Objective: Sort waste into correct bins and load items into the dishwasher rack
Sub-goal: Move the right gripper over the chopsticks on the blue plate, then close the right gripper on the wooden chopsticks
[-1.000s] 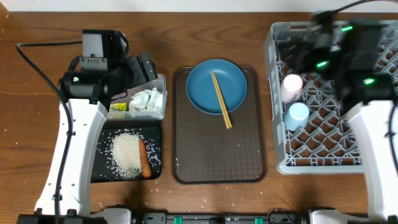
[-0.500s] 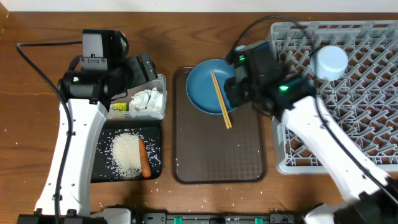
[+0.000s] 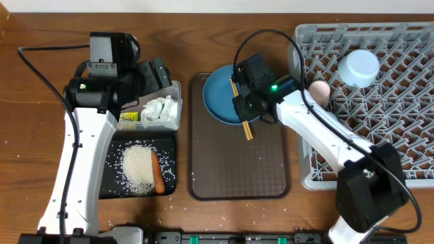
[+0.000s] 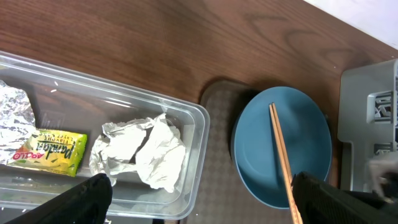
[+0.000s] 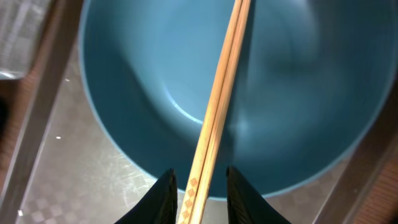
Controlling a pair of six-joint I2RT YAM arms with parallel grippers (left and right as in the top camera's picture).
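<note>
Overhead view tells the story: a second ago the right arm was way over the dishwasher rack, half a second ago it was swinging across, and now it's still moving, above the dark blue plate on the brown serving tray. The left arm hasn't budged the whole time.

Right wrist view is the useful one. The right claw has its two fingertips either side of the chopsticks, which lie side by side across the plate. The tips are narrowed in close but there's a sliver of daylight on one side, so I'd call it not clamped yet, nothing gripped.

The left claw is spread wide and empty, hanging over the clear tub, which has the crumpled tissue, snack wrapper and foil scrap in it. The black tray has the rice and carrot.

What it means, I reckon: the waste looks sorted, and the bowl and pink cup are already sitting in the rack (the light blue cup is hidden under the arm, can't confirm). So it's down to the chopsticks, then the plate. Pinching two thin round sticks together is the fiddly bit; one could easily roll out.
</note>
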